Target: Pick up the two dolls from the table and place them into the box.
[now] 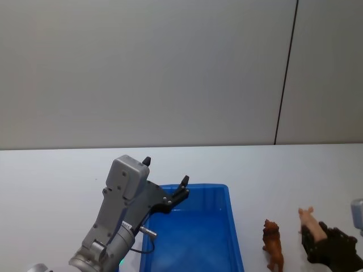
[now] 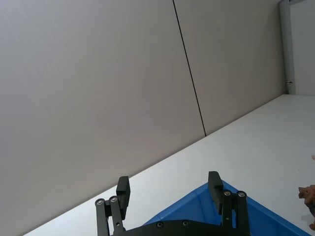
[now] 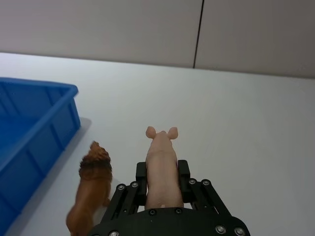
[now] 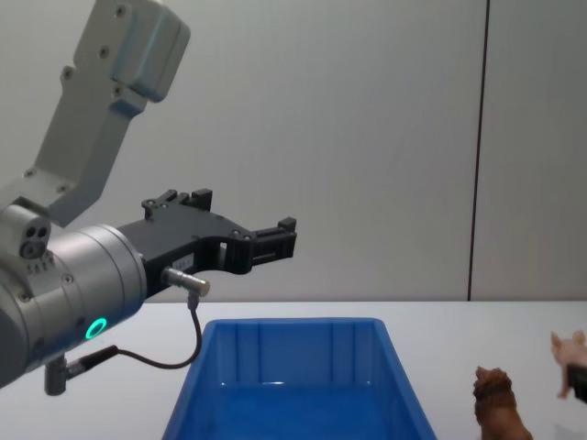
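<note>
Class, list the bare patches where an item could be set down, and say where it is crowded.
Free: the table strip between the box's far rim and the wall, and the table beyond the pink doll. The box floor is bare; the open left gripper hovers near its rim. Crowded: between box and right gripper, where the brown doll stands.

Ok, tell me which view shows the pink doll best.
The right wrist view: the pink doll sits centred, ears and back plain, held by the right gripper. The head view shows it small and partly hidden by that gripper; the chest view catches its head at the right edge.
</note>
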